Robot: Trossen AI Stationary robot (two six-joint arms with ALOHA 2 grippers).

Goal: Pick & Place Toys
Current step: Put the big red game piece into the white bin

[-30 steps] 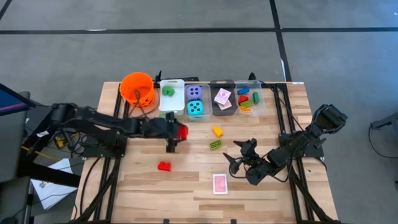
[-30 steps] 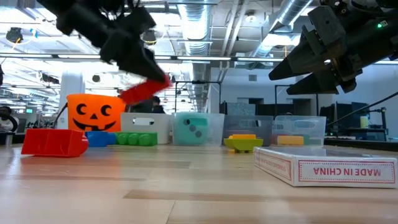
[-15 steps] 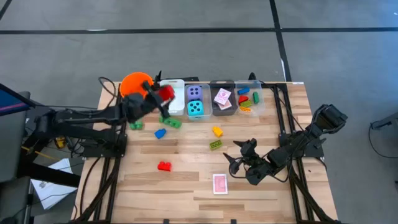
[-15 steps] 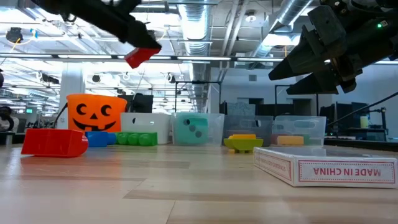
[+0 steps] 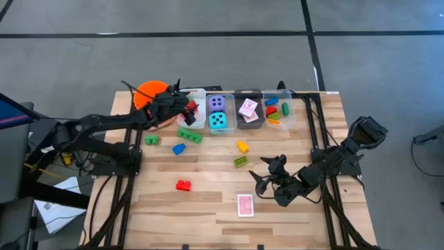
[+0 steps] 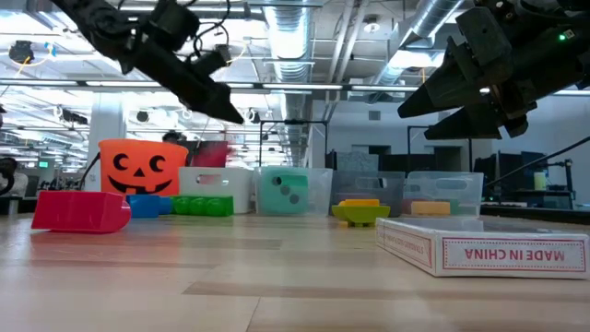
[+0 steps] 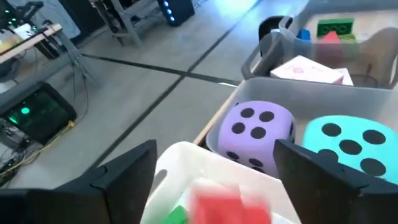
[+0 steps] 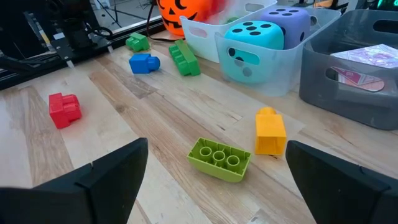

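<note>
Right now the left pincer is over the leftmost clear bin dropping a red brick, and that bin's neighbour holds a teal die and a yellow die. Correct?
Not quite: the second die is purple, not yellow, as the left wrist view shows. It sits beside the teal die. The rest holds: the left pincer is open over the leftmost clear bin, with the red brick blurred below it.

Orange pumpkin-face bucket (image 5: 148,91) sat at the table's (image 5: 208,208) 11 o'clock corner. Four clear bins ran in a row from it toward 1 o'clock: white-ish bin (image 5: 199,94), next bin (image 5: 218,96), grey bin (image 5: 248,94), last bin (image 5: 279,94).
</note>
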